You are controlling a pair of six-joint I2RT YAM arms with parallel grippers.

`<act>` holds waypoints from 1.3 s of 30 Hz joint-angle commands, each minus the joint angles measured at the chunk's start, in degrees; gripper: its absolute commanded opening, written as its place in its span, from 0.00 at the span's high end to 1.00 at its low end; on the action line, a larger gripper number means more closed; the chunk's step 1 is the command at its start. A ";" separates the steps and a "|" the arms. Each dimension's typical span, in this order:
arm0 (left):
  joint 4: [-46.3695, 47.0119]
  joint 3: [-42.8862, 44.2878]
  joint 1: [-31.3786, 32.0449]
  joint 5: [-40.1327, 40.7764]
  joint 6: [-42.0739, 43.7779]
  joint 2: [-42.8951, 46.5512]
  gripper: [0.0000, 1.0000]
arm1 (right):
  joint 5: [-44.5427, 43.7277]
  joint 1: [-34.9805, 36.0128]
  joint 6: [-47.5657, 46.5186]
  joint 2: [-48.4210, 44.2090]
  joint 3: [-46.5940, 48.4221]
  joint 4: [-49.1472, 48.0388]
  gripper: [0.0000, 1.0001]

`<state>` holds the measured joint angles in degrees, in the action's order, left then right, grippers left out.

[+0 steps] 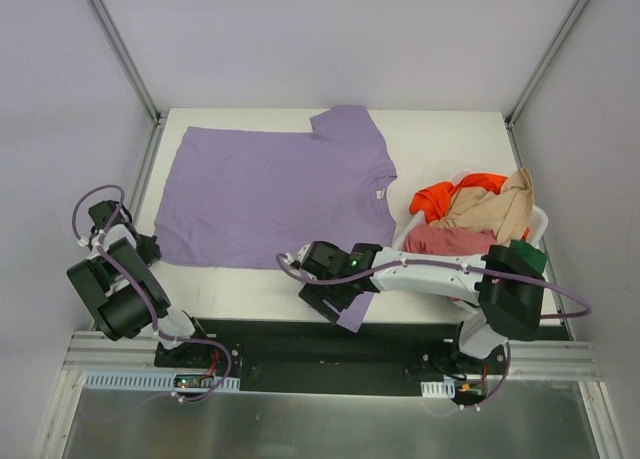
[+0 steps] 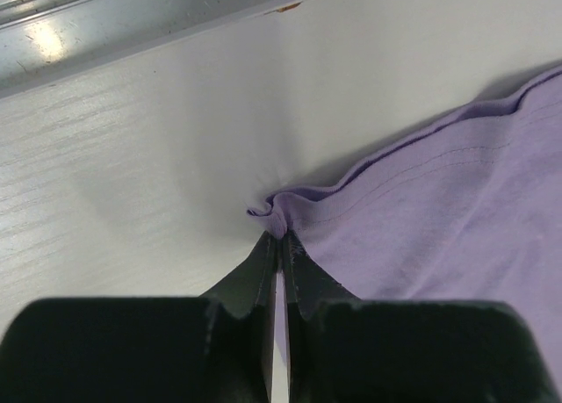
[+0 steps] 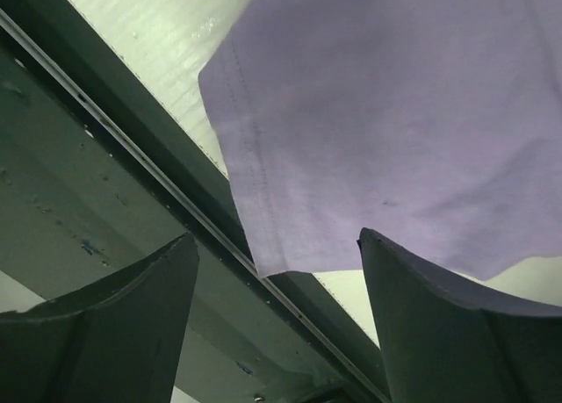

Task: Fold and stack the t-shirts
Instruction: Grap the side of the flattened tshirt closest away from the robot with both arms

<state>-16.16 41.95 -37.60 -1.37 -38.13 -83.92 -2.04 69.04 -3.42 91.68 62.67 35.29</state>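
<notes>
The lavender t-shirt [image 1: 270, 194] lies spread flat on the white table. My left gripper [image 1: 150, 247] is at its near left corner. In the left wrist view the gripper [image 2: 280, 238] is shut on that bunched corner of the shirt [image 2: 439, 210]. My right gripper [image 1: 335, 301] is open at the table's near edge, beside the shirt's sleeve [image 1: 353, 315], which hangs over the edge. In the right wrist view the sleeve [image 3: 386, 131] hangs just above the open gripper [image 3: 277, 241] and nothing is held.
A white basket [image 1: 541, 219] at the right holds an orange-red shirt [image 1: 450, 191], a beige shirt [image 1: 495, 214], a dusty pink shirt [image 1: 445, 241] and something dark green [image 1: 522, 256]. A black rail [image 3: 132, 166] runs below the table's near edge. Frame posts stand at the far corners.
</notes>
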 commanded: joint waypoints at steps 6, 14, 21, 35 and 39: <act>-1.50 -1.70 -0.19 -1.53 0.87 0.42 1.00 | -1.30 1.37 1.93 6.22 -2.38 -2.32 0.35; -1.41 -1.79 -0.19 -1.53 0.86 0.16 1.00 | -6.65 1.28 3.33 11.24 -2.73 -2.77 0.54; -1.50 -4.33 -0.19 0.66 -0.19 4.28 1.00 | -7.90 1.37 3.87 8.00 -3.09 -0.31 0.92; -8.44 -10.75 -0.63 15.25 -7.57 23.01 1.00 | 12.33 1.37 -0.62 -3.69 -4.67 2.50 1.00; -8.62 -9.44 -0.63 11.83 -7.22 23.28 1.00 | 4.53 -0.12 0.25 -4.84 -1.51 6.19 1.00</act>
<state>-22.41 31.81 -37.60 10.85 -44.18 -61.47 6.63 70.24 -3.20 89.65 57.71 36.40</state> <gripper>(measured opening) 0.008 0.015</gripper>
